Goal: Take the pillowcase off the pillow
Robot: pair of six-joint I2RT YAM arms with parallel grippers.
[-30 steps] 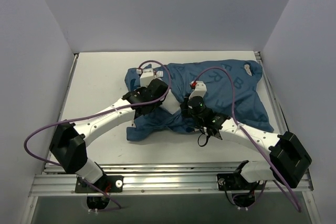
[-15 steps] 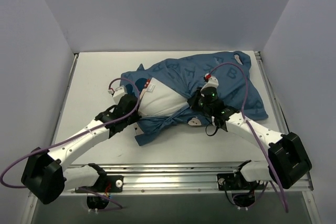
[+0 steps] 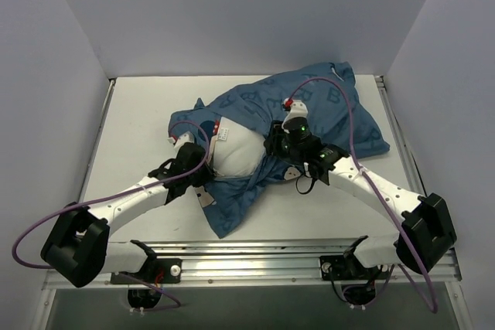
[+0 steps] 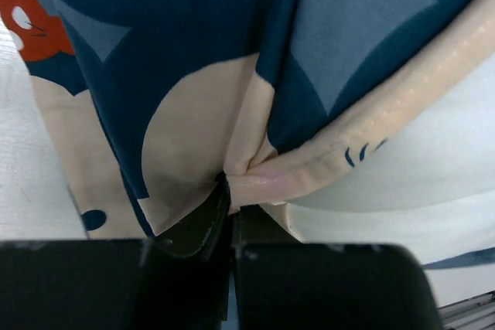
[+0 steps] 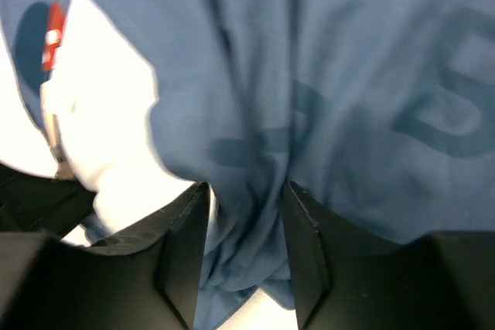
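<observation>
The dark blue pillowcase (image 3: 332, 110) lies across the table from the back right to the near middle. The white pillow (image 3: 236, 152) bulges out of its open end. My left gripper (image 3: 203, 178) sits at the pillow's left side. In the left wrist view it (image 4: 230, 199) is shut on the cream hem of the pillowcase (image 4: 193, 21), with white pillow (image 4: 433, 160) beside it. My right gripper (image 3: 280, 158) is at the pillow's right side. In the right wrist view it (image 5: 246, 214) is open around a bunched fold of the pillowcase (image 5: 371, 75), with the pillow (image 5: 100, 113) to the left.
White walls enclose the table on the left, back and right. An aluminium rail (image 3: 247, 256) runs along the near edge by the arm bases. Purple cables (image 3: 46, 222) loop off both arms. A small red and white label (image 3: 219, 126) shows at the pillow's edge.
My left gripper has pulled the hem left and toward the near edge. More white pillow is uncovered. My right gripper has risen a little and the covered bulk has shifted toward the back.
</observation>
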